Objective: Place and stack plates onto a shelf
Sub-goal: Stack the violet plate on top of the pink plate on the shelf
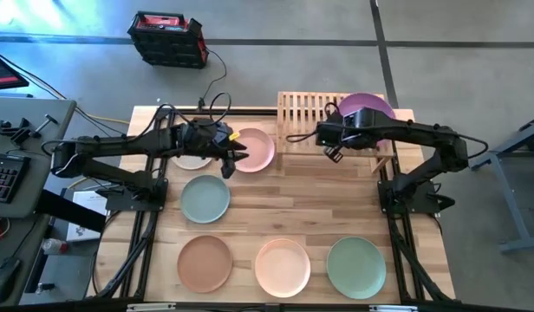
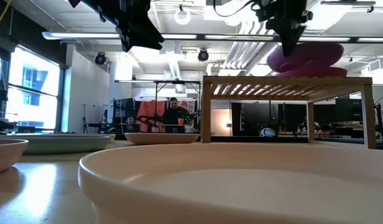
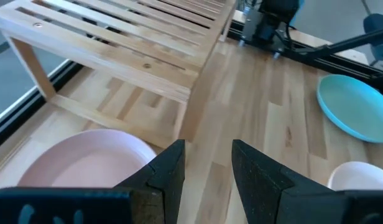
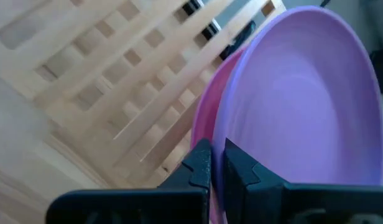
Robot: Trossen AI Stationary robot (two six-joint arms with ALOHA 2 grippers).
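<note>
Shelf (image 1: 315, 117): upper centre of the high view, on the tabletop (image 1: 284, 204).
Shelf load: two stacked plates (image 1: 367, 107) on its right end.
Near the shelf's left end: one plate (image 1: 255, 149), another (image 1: 194, 159) just left of it.
Centre left: one plate (image 1: 205, 198).
Bottom row: three plates (image 1: 283, 266), side by side, apart.

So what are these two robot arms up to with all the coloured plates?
They are stacking plates on the wooden shelf. The right hand is pinched on the rim of a purple plate, which sits tilted on a magenta plate already on the shelf. The left hand, open, hovers by the pink plate. Five more plates wait on the table.
</note>
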